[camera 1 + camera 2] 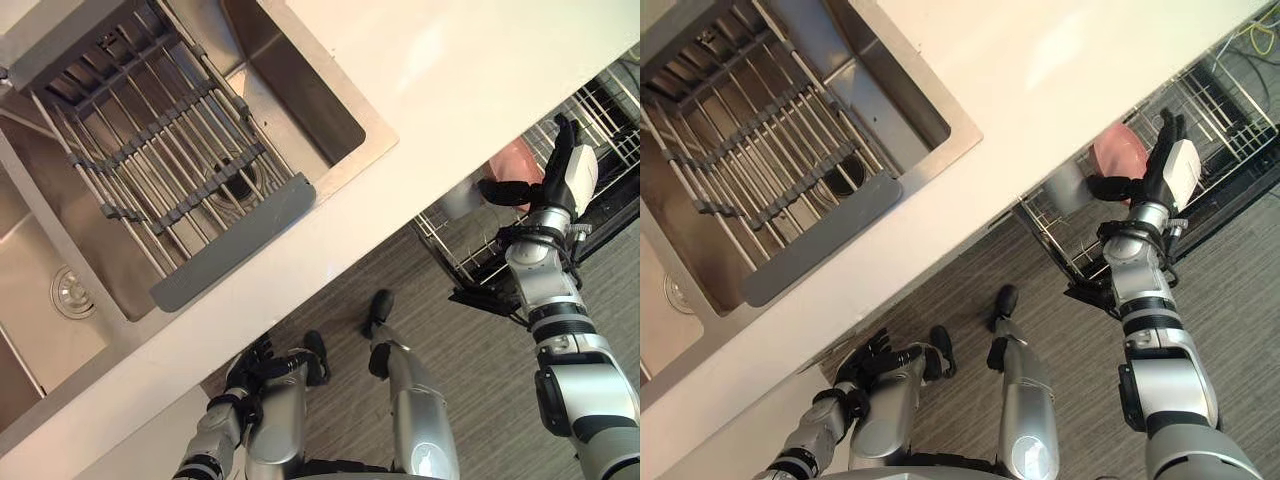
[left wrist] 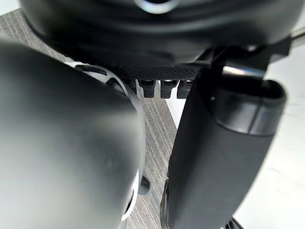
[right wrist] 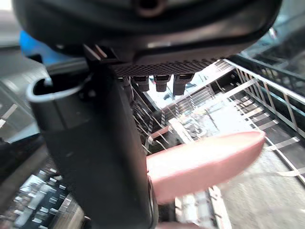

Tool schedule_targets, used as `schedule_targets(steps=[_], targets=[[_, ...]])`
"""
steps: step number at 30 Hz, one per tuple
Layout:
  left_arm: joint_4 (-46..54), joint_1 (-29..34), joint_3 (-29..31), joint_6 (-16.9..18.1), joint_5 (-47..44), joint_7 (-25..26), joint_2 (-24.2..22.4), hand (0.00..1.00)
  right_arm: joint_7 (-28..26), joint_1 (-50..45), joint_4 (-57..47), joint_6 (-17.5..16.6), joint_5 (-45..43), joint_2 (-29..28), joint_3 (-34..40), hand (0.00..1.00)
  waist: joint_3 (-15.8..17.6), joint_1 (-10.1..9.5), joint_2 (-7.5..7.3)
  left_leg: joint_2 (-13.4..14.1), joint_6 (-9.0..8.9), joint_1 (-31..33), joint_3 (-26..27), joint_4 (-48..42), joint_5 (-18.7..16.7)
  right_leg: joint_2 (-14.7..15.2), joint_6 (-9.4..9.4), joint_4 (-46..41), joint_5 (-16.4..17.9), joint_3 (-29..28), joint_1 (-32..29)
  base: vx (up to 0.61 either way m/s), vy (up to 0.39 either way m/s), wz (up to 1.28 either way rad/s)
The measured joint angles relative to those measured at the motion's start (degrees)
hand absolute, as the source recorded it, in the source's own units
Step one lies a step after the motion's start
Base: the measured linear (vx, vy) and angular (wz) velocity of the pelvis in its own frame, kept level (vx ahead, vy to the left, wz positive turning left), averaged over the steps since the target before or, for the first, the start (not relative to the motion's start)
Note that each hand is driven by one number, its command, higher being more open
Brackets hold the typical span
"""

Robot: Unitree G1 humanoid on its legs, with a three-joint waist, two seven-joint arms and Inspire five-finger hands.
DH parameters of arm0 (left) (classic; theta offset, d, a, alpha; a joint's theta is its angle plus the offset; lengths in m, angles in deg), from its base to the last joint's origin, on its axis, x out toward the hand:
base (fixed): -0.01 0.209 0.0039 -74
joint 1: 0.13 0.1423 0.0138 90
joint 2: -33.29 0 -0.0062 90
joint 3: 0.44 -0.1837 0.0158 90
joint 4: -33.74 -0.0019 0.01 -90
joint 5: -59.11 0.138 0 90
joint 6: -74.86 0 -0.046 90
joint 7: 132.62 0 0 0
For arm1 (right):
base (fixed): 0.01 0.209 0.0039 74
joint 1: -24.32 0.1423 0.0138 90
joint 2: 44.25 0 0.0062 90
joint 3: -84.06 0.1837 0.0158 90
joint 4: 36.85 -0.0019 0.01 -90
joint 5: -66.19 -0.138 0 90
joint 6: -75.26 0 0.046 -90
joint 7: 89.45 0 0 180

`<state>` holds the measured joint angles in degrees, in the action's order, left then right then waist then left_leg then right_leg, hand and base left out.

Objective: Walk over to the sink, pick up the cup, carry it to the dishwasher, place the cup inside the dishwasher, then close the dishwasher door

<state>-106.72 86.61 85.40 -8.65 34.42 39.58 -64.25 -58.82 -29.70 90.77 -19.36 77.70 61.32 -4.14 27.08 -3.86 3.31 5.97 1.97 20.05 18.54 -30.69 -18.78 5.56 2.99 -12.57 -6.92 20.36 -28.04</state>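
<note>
A pink dish (image 1: 512,160) lies in the wire rack (image 1: 600,110) of the open dishwasher, below the counter's edge on the right. My right hand (image 1: 568,180) is raised beside the dish with fingers straight and thumb spread toward it, open. Seen along the right wrist, the pink dish (image 3: 205,162) lies just past the thumb (image 3: 95,157) over the rack wires, not enclosed by the fingers. My left hand (image 1: 250,368) hangs low at my left side under the counter, fingers relaxed, holding nothing.
A steel sink (image 1: 310,100) with a roll-up drying rack (image 1: 160,150) is set in the white counter (image 1: 450,60) at upper left; a second basin with a drain (image 1: 72,290) lies beside it. The dishwasher's dark door edge (image 1: 490,295) juts over the grey floor.
</note>
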Motion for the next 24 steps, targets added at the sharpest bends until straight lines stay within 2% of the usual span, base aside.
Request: schedule_targets(steps=[4,7,11,13,15,17,20,22,24], targets=[[0.02,1.01,-0.18,-0.35,0.14,-0.05,0.13,1.0,-1.62,-7.1,-11.14,-2.38,0.08,0.12,1.56,1.0,0.04,1.15,-0.14,-0.54,-0.3,-3.23,-0.02,2.16,0.31,-0.44,-0.82,3.08,-0.98,-0.06,3.71,0.0,0.0,0.0],[0.0,1.69,-0.17,-0.43,1.24,-0.04,0.28,1.0,-2.26,-12.4,-17.59,-2.55,1.38,-1.04,3.63,1.0,-0.14,1.77,-0.6,-1.22,-0.38,-6.1,0.11,4.9,1.14,-0.6,-1.11,5.51,-1.67,-0.06,6.51,0.05,0.018,0.0],[-0.75,2.97,0.37,-0.48,2.86,-0.02,1.38,1.0,-3.44,-19.1,-25.86,-2.27,4.69,-6.82,7.2,1.0,-1.61,2.55,-3.08,-1.63,-0.82,-9.58,1.46,8.72,2.2,-1.68,-1.23,9.48,-2.93,-1.18,9.43,0.07,0.021,-0.14],[-1.46,3.15,0.55,-0.55,3.94,0.12,1.69,1.0,-3.58,-22.17,-29.25,-1.9,6.01,-9.14,8.83,1.0,-2.1,3.33,-3.79,-1.68,-0.95,-11.21,1.73,9.95,2.46,-2.1,-1.28,10.38,-3.03,-1.43,10.8,0.08,0.045,-0.13],[-2.51,3.44,0.99,-0.89,4.95,0.22,1.6,1.0,-3.68,-26.07,-32.39,-1.69,6.31,-11.13,10.54,1.0,-3.61,3.62,-4.48,-1.9,-1.1,-12.92,2.41,11.68,2.8,-2.49,-1.37,11.31,-3.09,-2.08,11.81,0.08,0.074,-0.15],[-3.94,4.46,2.22,-1.39,6.48,0.42,1.56,1.0,-3.88,-30.78,-35.18,-1.85,6.57,-14.55,13.19,1.0,-5.71,5.09,-5.43,-2.3,-1.27,-15.91,2.66,14.52,3.69,-2.86,-1.44,12.68,-3.14,-2.24,14.11,0.11,0.095,-0.05],[-4.12,7.11,4.06,-0.98,6.64,0.43,0.25,1.0,-4.39,-36.51,-36.55,-2.67,5.1,-16.98,15.68,1.0,-9.41,5.85,-5.22,-2.4,-1.7,-19.49,3.3,17.38,3.97,-3.69,-1.48,14.36,-3.15,-2.74,16.86,0.09,0.091,-0.12],[-4.39,9.62,5.63,-0.61,6.66,0.34,-0.88,1.0,-4.4,-41.86,-37.63,-5.43,1.12,-21.6,18.46,1.0,-13.42,6.47,-5.07,-2.66,-2.05,-22.51,4.31,20.16,4.33,-4.43,-1.98,17.12,-3.5,-3.4,19.63,0.08,0.082,-0.18],[-4.98,10.26,6.47,-0.75,6.68,0.08,-1.7,1.0,-4.61,-44.8,-37.78,-7.47,-2.56,-24.35,20.66,1.0,-14.96,6.77,-4.35,-2.69,-2.11,-24.15,4.79,21.17,4.4,-4.68,-2.17,17.49,-3.49,-3.82,20.97,0.02,0.082,-0.12]])
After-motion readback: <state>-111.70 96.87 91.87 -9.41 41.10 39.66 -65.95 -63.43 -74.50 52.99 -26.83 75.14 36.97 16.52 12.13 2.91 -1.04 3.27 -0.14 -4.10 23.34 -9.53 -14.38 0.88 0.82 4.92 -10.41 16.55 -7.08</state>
